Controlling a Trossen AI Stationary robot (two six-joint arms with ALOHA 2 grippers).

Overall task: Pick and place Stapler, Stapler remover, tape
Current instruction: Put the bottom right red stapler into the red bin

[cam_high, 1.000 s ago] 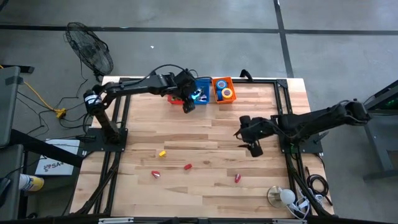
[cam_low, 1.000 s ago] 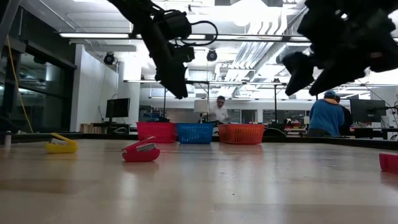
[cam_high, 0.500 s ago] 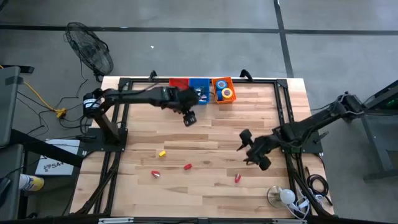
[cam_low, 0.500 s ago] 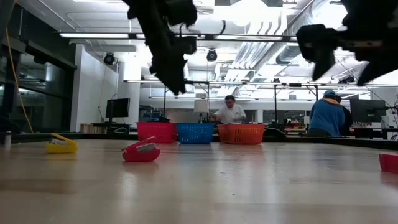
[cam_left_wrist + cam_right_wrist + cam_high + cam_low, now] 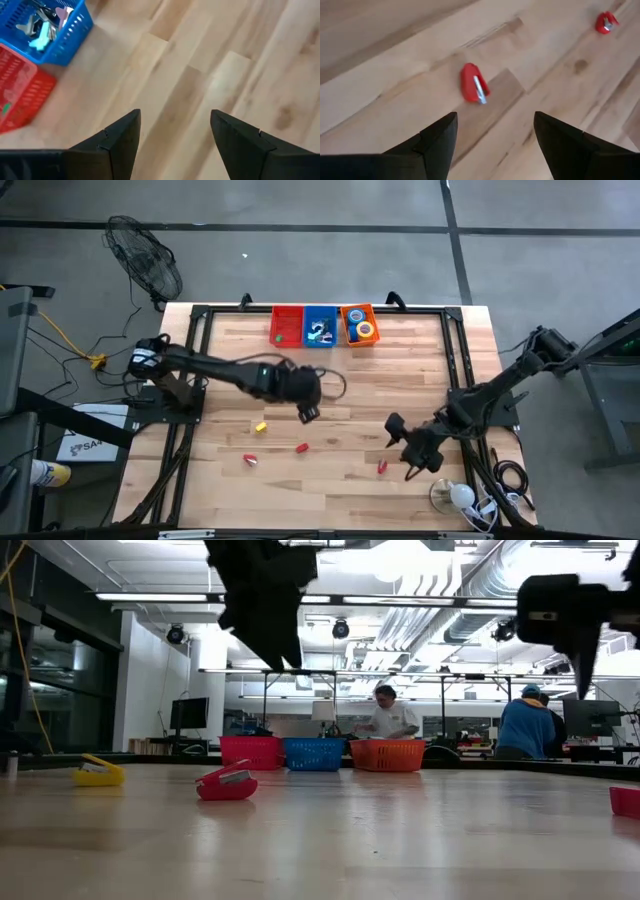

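Pale plank-wood tabletop (image 5: 340, 395); small red wedge-shaped stapler (image 5: 472, 83) ahead of right end effector (image 5: 495, 132), fingers apart, empty. Left end effector (image 5: 175, 132) likewise apart, empty.

Your right gripper (image 5: 492, 137) hangs above the wooden tabletop (image 5: 395, 70) with its fingers (image 5: 437, 137) spread wide and nothing between them. A red stapler (image 5: 472, 83) lies just ahead of the gap; another red stapler (image 5: 606, 22) lies well beyond.

Three baskets (image 5: 322, 326) line the table's (image 5: 400, 380) far edge; four staplers (image 5: 301, 448) (scattered) near front.
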